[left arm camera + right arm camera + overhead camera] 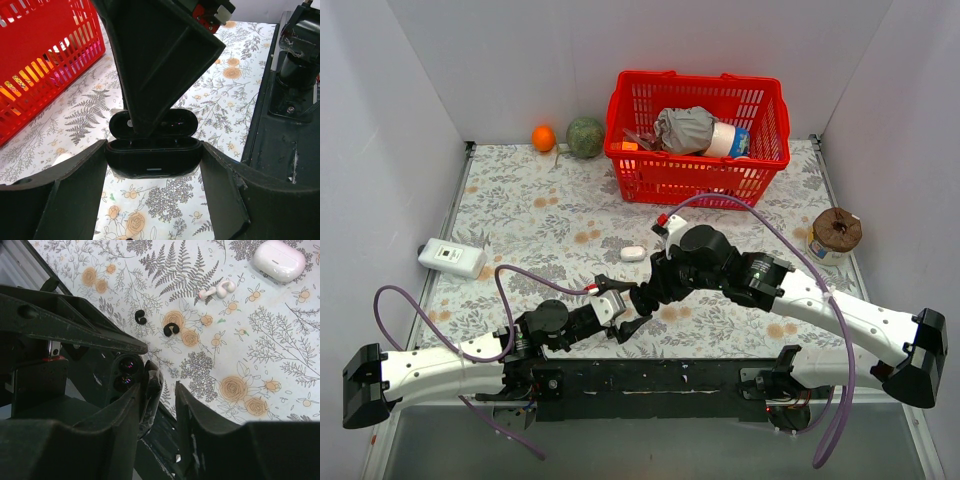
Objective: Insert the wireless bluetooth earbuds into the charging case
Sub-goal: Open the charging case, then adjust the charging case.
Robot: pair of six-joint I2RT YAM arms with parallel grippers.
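Note:
My left gripper [623, 322] [152, 165] is shut on a black oval charging case [154, 159], held by its two ends above the table with its lid [175, 122] open. My right gripper [642, 300] [159, 390] hangs right over the case, fingers slightly apart and empty. Its tip [140, 127] reaches down to the open lid, whose edge [152, 385] lies against one finger. Two glossy black earbuds [140, 317] [171, 329] and small white earbud pieces [217, 290] lie loose on the floral cloth beyond the gripper.
A white closed case [633, 253] [278, 259] lies behind the earbuds. A red basket [697, 175] with clutter stands at the back, an orange [543, 138] and a green ball [585, 137] to its left. A white device [452, 258] lies left and a brown-topped jar [836, 236] stands right.

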